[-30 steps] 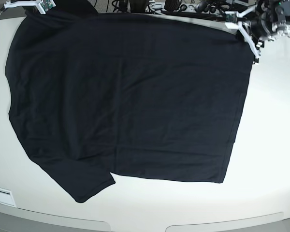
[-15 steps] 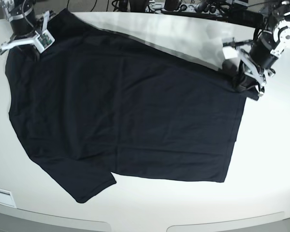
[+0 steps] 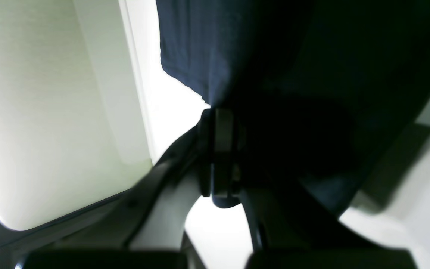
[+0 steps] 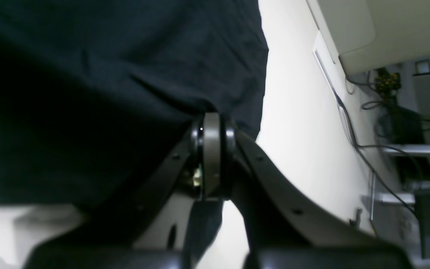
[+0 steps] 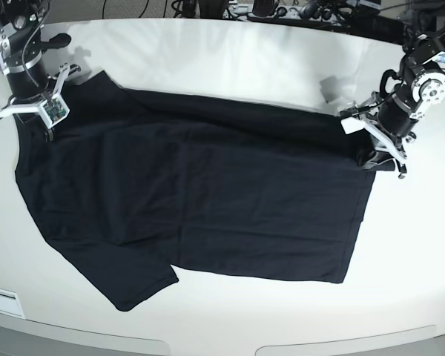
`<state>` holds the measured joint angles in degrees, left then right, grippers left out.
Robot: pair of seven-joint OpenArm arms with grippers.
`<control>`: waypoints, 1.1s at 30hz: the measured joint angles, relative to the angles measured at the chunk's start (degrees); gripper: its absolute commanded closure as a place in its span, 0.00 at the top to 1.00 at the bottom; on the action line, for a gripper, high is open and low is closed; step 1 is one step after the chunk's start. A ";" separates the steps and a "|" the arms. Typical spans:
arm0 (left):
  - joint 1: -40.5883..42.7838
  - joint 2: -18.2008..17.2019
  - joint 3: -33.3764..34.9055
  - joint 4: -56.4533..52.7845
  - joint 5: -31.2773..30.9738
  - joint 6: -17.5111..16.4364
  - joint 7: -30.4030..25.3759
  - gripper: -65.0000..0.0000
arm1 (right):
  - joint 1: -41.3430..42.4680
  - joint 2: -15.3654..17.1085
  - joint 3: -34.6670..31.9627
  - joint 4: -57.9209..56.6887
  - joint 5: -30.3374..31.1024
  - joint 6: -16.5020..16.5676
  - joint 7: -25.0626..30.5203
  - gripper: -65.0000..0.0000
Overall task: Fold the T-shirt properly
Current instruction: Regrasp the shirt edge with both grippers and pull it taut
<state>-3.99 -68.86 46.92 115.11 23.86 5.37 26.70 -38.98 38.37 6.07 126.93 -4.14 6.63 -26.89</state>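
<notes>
Holding both far corners of the T-shirt [image 5: 200, 200], I judged the fold to be in its first stage and nowhere near done. My left end effector [image 5: 382, 152] was clamped on a pinch of black fabric at one end of the far edge; in the left wrist view its jaws sat together with cloth bunched over and beside them. My right end effector [image 5: 48, 126] was likewise closed on the opposite corner, and the right wrist view showed dark cloth spreading away from its tips. Between the two end effectors the far edge ran in a loose line, already doubled a little way over the body of the shirt. Everything on the side away from the end effectors lay flat on the white tabletop [image 5: 415, 245]: the main panel, the hem side and one short sleeve sticking out at the near corner. What remained, as I read it, was carrying that edge across to meet the near one, releasing, then tucking the sleeves and folding again.
</notes>
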 measured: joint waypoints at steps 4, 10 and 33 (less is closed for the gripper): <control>-0.02 2.23 0.00 -1.70 -0.07 0.00 -1.46 0.00 | 3.48 -0.09 -0.02 -3.65 0.26 1.84 1.01 0.00; -0.07 4.87 0.00 -5.68 -0.02 2.16 -3.26 0.00 | 7.48 -0.13 -0.07 -7.58 4.85 3.50 1.01 0.00; -4.55 10.69 0.02 -9.86 -5.70 9.86 -3.32 0.16 | 10.14 -0.15 -0.09 -8.02 6.45 -5.16 2.62 0.36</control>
<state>-8.54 -58.17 46.94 105.25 18.15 15.22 23.38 -28.84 38.22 5.98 118.91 2.31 1.48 -24.27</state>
